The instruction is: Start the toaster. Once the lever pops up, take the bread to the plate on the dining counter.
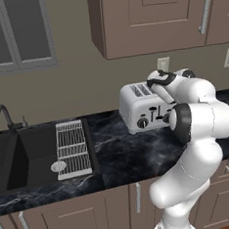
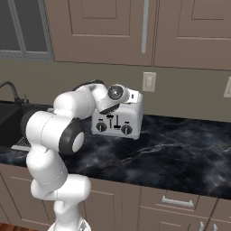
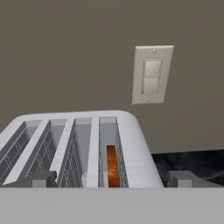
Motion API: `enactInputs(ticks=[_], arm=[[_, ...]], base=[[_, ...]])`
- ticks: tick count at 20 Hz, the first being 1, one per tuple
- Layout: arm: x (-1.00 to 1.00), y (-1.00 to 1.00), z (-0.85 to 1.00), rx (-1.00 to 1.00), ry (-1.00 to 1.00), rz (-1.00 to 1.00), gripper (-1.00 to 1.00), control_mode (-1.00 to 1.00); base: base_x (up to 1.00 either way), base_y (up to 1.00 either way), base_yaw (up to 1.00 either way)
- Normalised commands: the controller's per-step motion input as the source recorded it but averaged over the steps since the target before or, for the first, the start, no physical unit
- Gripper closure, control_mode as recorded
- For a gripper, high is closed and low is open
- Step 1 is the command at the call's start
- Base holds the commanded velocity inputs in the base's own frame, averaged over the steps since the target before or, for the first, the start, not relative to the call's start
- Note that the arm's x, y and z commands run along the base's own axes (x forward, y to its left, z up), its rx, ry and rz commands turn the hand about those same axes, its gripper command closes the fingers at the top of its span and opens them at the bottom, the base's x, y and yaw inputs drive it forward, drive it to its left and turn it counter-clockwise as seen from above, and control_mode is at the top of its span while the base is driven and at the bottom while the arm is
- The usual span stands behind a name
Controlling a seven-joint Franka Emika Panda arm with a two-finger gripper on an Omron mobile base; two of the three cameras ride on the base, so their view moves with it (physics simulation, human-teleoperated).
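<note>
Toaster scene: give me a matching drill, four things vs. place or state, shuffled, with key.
Things:
1. toaster
2. bread
3. hand
4. wire rack

Places or states:
A. lying over the black sink's right side
B. open, above the toaster's slots, holding nothing
C. standing on the dark marble counter near the wall
D. down inside the rightmost slot as the hand view shows it

Pairs: 1-C, 2-D, 3-B, 4-A
</note>
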Motion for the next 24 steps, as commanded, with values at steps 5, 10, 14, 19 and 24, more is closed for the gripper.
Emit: enactInputs(ticks=[5, 10, 14, 19, 24], arm=[[0.0, 0.0, 0.0, 0.0, 0.0, 0.0, -1.0, -1.0], [0.0, 0.0, 0.0, 0.0, 0.0, 0.0, -1.0, -1.0], [0.0, 0.0, 0.0, 0.0, 0.0, 0.0, -1.0, -1.0], [0.0, 0.0, 0.0, 0.0, 0.0, 0.0, -1.0, -1.0], [0.0, 0.0, 0.0, 0.0, 0.0, 0.0, -1.0, -1.0]], base=[[0.0, 0.0, 0.0], [0.0, 0.0, 0.0], [0.0, 0.0, 0.0], [0.0, 0.0, 0.0], [0.0, 0.0, 0.0]])
